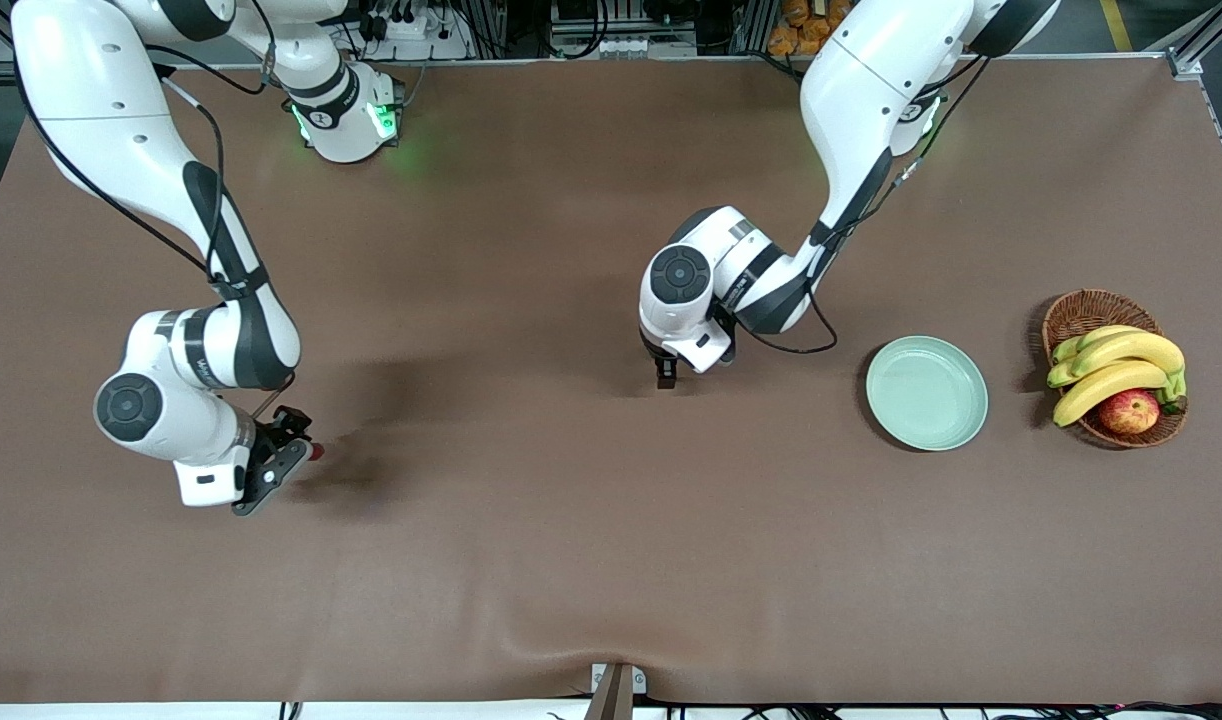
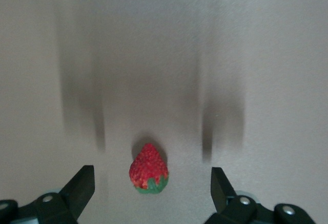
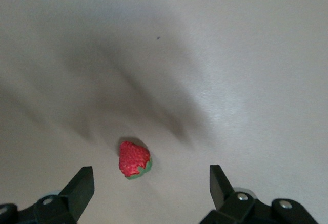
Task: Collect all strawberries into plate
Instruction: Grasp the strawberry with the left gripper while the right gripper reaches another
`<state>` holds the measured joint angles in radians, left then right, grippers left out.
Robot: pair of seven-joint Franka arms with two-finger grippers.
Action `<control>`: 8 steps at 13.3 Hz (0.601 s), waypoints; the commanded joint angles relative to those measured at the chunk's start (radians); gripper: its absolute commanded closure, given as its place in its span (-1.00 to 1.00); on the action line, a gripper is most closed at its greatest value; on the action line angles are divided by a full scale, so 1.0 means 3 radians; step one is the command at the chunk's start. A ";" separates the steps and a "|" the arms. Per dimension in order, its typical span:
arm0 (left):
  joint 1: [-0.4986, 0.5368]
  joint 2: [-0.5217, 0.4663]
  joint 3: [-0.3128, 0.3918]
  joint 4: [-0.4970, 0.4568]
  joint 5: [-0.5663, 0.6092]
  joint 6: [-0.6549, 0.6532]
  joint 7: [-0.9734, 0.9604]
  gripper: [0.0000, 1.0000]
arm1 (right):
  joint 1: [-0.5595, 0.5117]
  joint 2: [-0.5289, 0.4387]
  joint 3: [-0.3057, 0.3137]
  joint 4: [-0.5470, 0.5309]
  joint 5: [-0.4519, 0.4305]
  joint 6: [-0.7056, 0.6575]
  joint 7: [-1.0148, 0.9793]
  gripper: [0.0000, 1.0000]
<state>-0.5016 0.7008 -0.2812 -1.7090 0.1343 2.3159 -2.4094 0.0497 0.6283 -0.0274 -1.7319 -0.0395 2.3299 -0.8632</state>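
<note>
A red strawberry (image 2: 148, 169) with a green cap lies on the brown table between the spread fingers of my left gripper (image 2: 151, 193), which is open and low over it. In the front view that gripper (image 1: 666, 378) is near the table's middle and hides its berry. Another strawberry (image 3: 134, 159) lies just ahead of my open right gripper (image 3: 151, 190), closer to one finger. It shows as a red speck (image 1: 316, 452) beside that gripper (image 1: 281, 455) toward the table's middle. The pale green plate (image 1: 926, 392) lies toward the left arm's end with nothing on it.
A brown wicker basket (image 1: 1081, 310) with bananas (image 1: 1121, 365) and an apple (image 1: 1129, 411) stands beside the plate, at the left arm's end. The brown tablecloth has a wrinkle near the front edge.
</note>
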 commanded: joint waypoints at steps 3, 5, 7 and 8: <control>-0.0051 0.0052 0.0032 -0.0040 0.0094 0.0083 -0.0150 -0.80 | -0.0002 -0.0013 0.0020 -0.0138 -0.0103 0.0210 -0.0470 -1.00; -0.0056 0.0062 0.0032 -0.0051 0.0130 0.0083 -0.0150 -0.23 | -0.0007 0.0027 0.0020 -0.0138 -0.0109 0.0307 -0.0706 -1.00; -0.0056 0.0062 0.0032 -0.0051 0.0135 0.0083 -0.0109 0.61 | -0.0012 0.0043 0.0020 -0.0143 -0.0109 0.0364 -0.0824 -1.00; -0.0041 0.0047 0.0032 -0.0051 0.0135 0.0078 -0.0089 0.88 | -0.0017 0.0058 0.0020 -0.0143 -0.0104 0.0379 -0.0870 -1.00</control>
<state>-0.5082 0.7216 -0.2790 -1.7159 0.1469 2.3273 -2.4262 0.0517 0.6414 -0.0236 -1.7571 -0.0582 2.3927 -1.0501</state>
